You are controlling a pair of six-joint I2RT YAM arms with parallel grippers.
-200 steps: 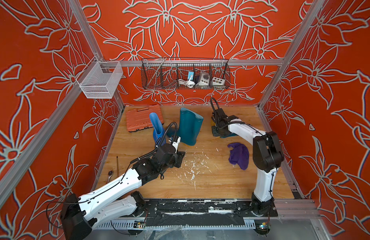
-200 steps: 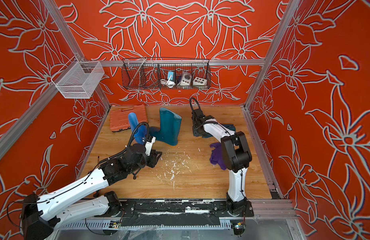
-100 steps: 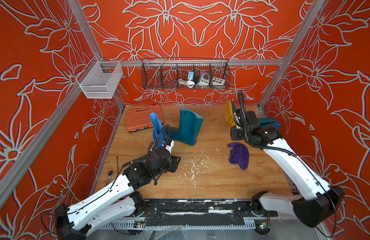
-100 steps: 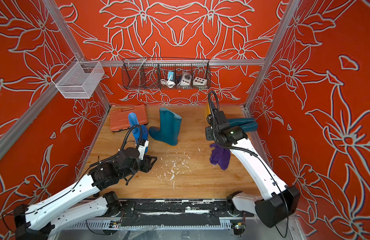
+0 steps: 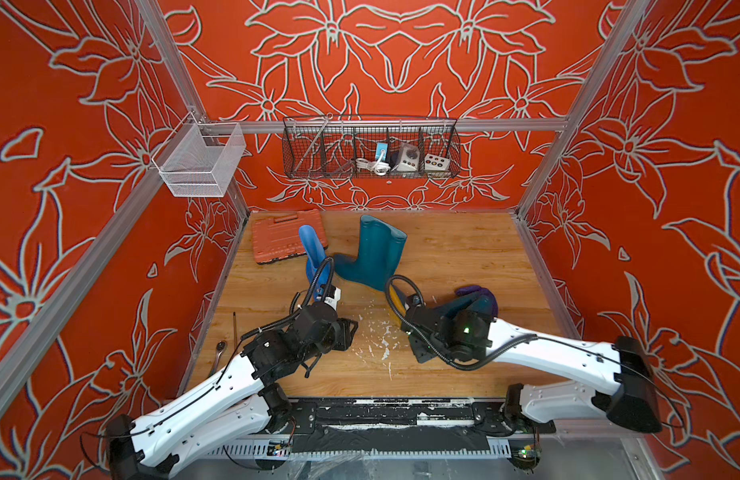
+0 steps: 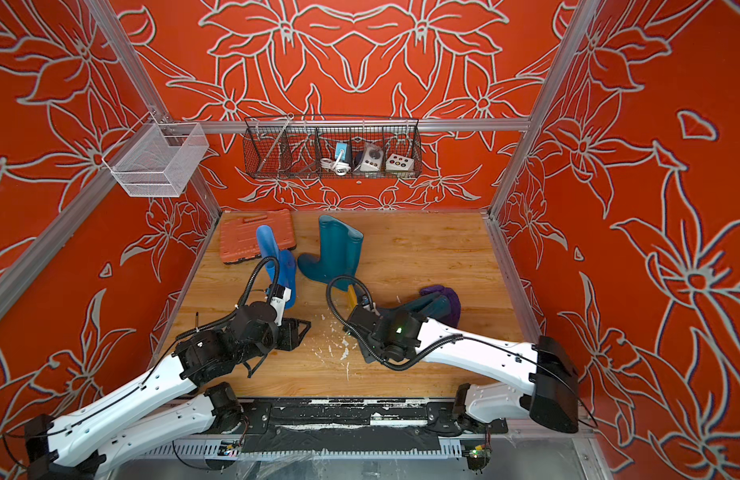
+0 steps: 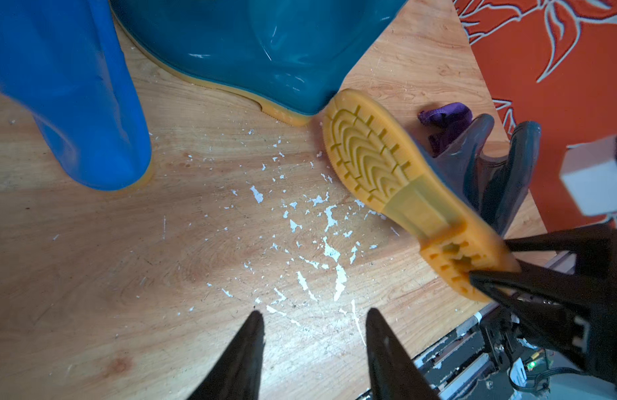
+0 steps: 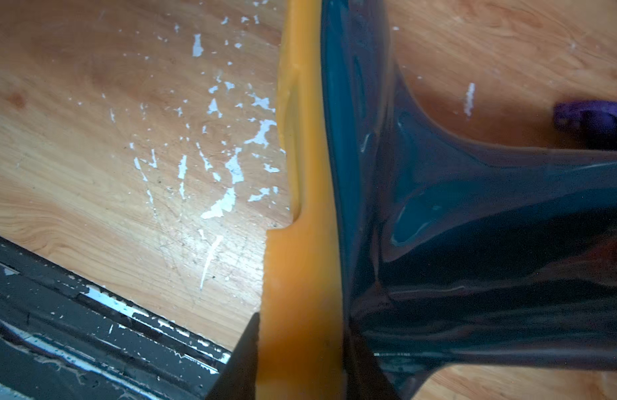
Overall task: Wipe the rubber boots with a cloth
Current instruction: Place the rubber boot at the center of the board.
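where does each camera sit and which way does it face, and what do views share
top views: high behind the arms, looking down at the table and back wall; left arm and right arm whole.
left wrist: on the left arm, facing blue boot, standing teal boot and held boot; open left gripper and right gripper show.
right wrist: on the right arm, looking along the held boot; right gripper clamps its heel.
shared: both wrist views show the held boot, cloth and table.

text: none legible | boot [image 7: 369,156] sole: tread only, no mark | case [image 5: 277,241], far left: nothing readable | boxes [image 5: 437,162] in far basket [image 5: 302,166]: too small to read
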